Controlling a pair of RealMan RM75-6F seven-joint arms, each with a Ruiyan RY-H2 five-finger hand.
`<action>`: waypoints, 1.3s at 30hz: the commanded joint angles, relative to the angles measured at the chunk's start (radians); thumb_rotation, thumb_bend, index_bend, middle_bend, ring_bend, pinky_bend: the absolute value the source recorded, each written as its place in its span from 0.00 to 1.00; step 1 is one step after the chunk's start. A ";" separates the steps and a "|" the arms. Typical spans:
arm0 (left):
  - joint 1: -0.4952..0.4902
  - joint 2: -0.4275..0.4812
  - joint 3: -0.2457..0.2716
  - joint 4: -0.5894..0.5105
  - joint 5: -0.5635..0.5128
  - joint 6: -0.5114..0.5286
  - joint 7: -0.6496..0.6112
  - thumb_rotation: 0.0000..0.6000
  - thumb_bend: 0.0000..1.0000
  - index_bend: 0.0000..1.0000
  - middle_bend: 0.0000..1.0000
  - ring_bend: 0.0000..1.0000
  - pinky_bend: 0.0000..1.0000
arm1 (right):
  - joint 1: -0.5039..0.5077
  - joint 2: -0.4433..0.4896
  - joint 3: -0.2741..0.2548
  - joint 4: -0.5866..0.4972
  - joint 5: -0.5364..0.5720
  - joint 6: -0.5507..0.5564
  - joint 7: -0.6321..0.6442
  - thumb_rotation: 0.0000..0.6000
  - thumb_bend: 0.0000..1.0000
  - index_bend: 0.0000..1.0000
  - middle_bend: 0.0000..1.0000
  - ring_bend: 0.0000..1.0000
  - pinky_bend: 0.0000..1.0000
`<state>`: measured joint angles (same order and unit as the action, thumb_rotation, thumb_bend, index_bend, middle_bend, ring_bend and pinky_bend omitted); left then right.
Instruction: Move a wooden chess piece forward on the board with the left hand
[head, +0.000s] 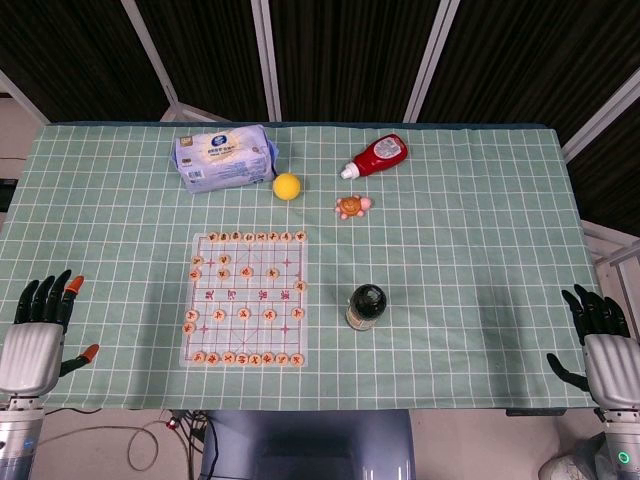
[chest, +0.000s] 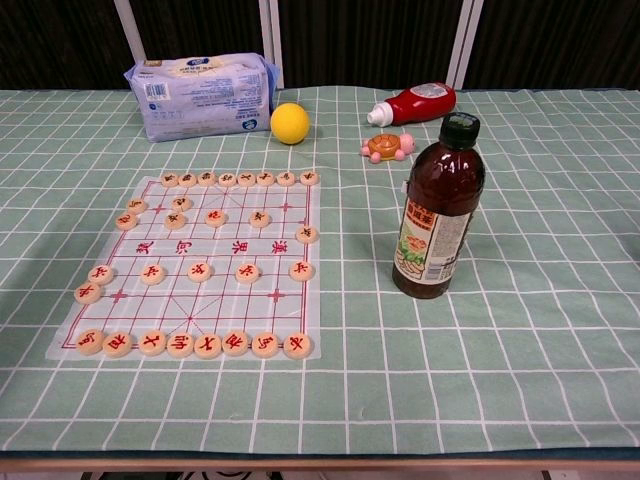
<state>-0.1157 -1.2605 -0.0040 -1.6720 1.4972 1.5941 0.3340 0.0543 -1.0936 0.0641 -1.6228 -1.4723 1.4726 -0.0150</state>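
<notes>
A thin chess board (head: 247, 297) (chest: 200, 268) with red lines lies left of the table's middle. Round wooden pieces with red characters stand on it, among them a near row (chest: 192, 344) and a far row (chest: 240, 179). One piece (chest: 248, 272) sits in the near middle of the board. My left hand (head: 36, 335) is raised at the table's near left edge, fingers spread, holding nothing, well left of the board. My right hand (head: 605, 345) is at the near right edge, fingers apart and empty. The chest view shows neither hand.
A dark bottle (head: 366, 306) (chest: 437, 207) stands right of the board. Behind the board lie a blue wipes pack (head: 226, 157) (chest: 201, 94), a yellow ball (head: 287, 186) (chest: 290, 123), a toy turtle (head: 352, 206) (chest: 387, 147) and a red ketchup bottle (head: 376, 156) (chest: 414, 103).
</notes>
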 joint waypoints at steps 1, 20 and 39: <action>0.001 0.000 -0.002 -0.001 0.001 -0.003 0.002 1.00 0.00 0.00 0.00 0.00 0.05 | 0.000 0.000 0.000 -0.001 0.001 0.000 0.000 1.00 0.29 0.00 0.00 0.00 0.00; -0.071 -0.032 -0.064 -0.111 -0.008 -0.095 0.177 1.00 0.04 0.04 0.41 0.36 0.45 | -0.002 0.007 -0.003 -0.015 0.005 -0.007 0.015 1.00 0.29 0.00 0.00 0.00 0.00; -0.351 -0.310 -0.205 -0.186 -0.508 -0.350 0.671 1.00 0.16 0.43 1.00 0.97 0.99 | 0.002 0.017 0.001 -0.023 0.021 -0.027 0.047 1.00 0.29 0.00 0.00 0.00 0.00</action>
<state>-0.4240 -1.5174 -0.1961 -1.8619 1.0583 1.2600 0.9393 0.0564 -1.0770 0.0648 -1.6462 -1.4512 1.4457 0.0314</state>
